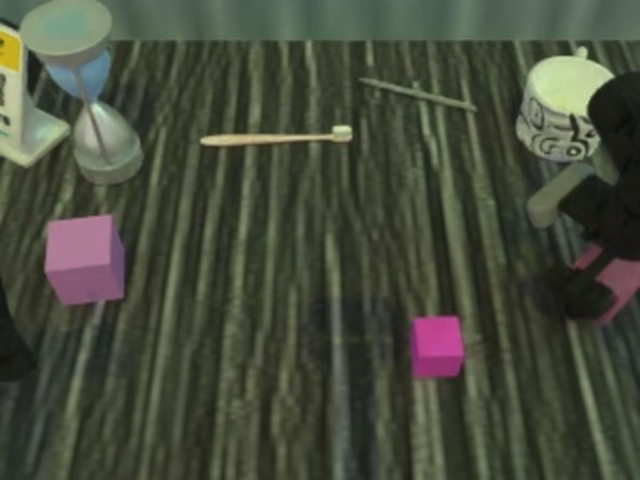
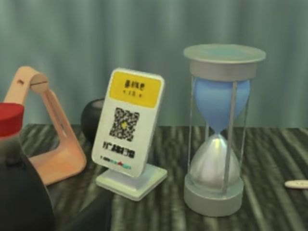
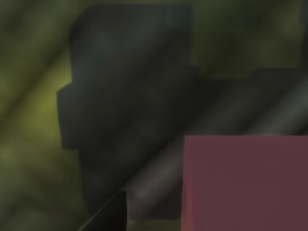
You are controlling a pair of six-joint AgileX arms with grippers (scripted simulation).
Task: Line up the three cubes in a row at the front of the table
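Observation:
Three cubes lie apart on the striped dark table (image 1: 300, 250). The large lilac-pink cube (image 1: 85, 258) is at the left and the small magenta cube (image 1: 437, 346) at the front centre. The dusty rose cube (image 1: 622, 283) sits at the right edge, partly covered by my right arm. My right gripper (image 1: 585, 295) is low at that cube's left side. In the right wrist view the rose cube (image 3: 245, 183) stands apart from the one dark finger (image 3: 108, 214) that shows, with a gap between them. My left arm (image 1: 8, 350) is a dark shape at the left edge, and its gripper is partly in view.
An hourglass (image 1: 95, 95) and a QR sign (image 1: 15, 90) stand at the back left, and a toothbrush (image 1: 275, 138) and a thin grey rod (image 1: 418, 94) lie at the back. A patterned mug (image 1: 560, 105) sits at the back right. The left wrist view adds a wooden stand (image 2: 48, 125) and a red-capped dark bottle (image 2: 9, 118).

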